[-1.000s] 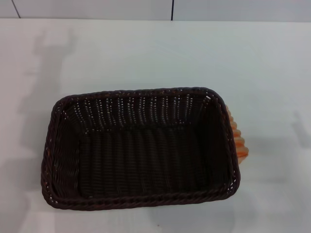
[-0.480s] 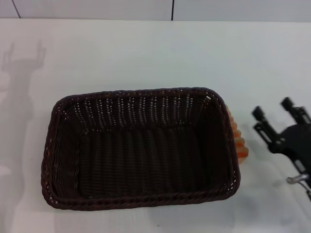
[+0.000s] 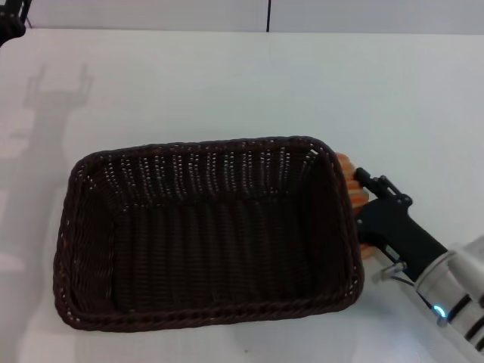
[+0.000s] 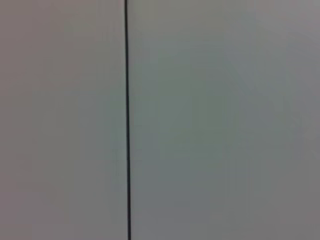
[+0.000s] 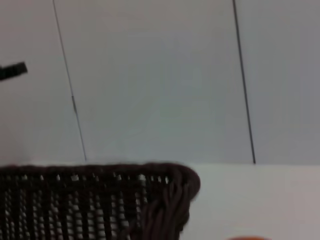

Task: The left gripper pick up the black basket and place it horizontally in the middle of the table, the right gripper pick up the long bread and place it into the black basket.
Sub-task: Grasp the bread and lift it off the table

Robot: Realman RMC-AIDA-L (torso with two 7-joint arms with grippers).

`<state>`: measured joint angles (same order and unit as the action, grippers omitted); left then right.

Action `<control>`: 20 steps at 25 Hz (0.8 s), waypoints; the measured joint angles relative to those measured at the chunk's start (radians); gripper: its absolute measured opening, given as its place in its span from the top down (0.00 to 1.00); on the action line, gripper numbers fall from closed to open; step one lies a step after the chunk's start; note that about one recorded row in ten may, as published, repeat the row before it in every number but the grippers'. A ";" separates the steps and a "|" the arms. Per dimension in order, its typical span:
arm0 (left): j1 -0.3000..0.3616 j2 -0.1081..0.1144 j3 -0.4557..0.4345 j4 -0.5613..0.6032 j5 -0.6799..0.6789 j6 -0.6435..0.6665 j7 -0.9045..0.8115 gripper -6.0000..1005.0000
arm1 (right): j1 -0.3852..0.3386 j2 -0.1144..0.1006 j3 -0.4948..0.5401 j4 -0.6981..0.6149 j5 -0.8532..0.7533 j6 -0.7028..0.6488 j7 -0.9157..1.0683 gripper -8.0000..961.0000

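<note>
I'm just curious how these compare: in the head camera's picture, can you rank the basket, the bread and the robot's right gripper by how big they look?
1. The black basket, by far the largest.
2. The right gripper, dark fingers and body together.
3. The long bread, though the basket and gripper hide most of it, so its true size is unsure.

black basket (image 3: 208, 234) mid-table (image 3: 227, 83) | right hand (image 3: 361, 185) at long bread (image 3: 349, 170)

Right arm: black jointed claw (image 3: 364, 180) with slim linked fingers on a blocky black body, then a silver-white cylindrical wrist section with a small blue-lit spot and dark bands. Left claw (image 3: 11, 19): only a black fragment visible.
</note>
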<state>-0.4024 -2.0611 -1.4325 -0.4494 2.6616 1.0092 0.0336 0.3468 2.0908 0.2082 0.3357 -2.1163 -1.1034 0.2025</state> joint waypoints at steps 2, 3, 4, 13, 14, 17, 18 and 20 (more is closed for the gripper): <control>-0.002 0.000 0.000 0.002 0.001 0.001 0.001 0.26 | 0.009 0.000 0.006 0.007 0.004 0.045 0.006 0.21; -0.004 0.001 0.001 0.005 0.005 0.002 0.001 0.26 | 0.012 0.000 0.014 0.011 0.006 0.069 0.010 0.21; -0.004 0.001 0.001 0.006 0.006 0.002 0.001 0.26 | 0.015 -0.001 0.020 0.017 0.007 0.088 0.012 0.21; -0.014 0.002 0.009 0.021 0.009 0.004 0.007 0.26 | -0.020 -0.008 0.058 0.055 0.008 0.026 0.004 0.37; -0.015 0.003 0.012 0.024 0.012 0.004 0.008 0.26 | -0.030 -0.008 0.060 0.053 0.008 -0.026 0.003 0.39; -0.015 0.003 0.012 0.024 0.012 0.004 0.008 0.26 | -0.071 -0.009 0.076 0.043 0.008 -0.220 0.002 0.41; -0.015 0.003 0.012 0.024 0.012 0.004 0.008 0.26 | -0.086 -0.009 0.087 0.040 0.008 -0.292 0.001 0.42; -0.015 0.003 0.012 0.027 0.016 0.004 0.007 0.26 | -0.108 -0.009 0.111 0.037 0.009 -0.392 0.001 0.43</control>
<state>-0.4178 -2.0586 -1.4203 -0.4220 2.6771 1.0128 0.0411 0.2385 2.0816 0.3192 0.3727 -2.1076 -1.4952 0.2038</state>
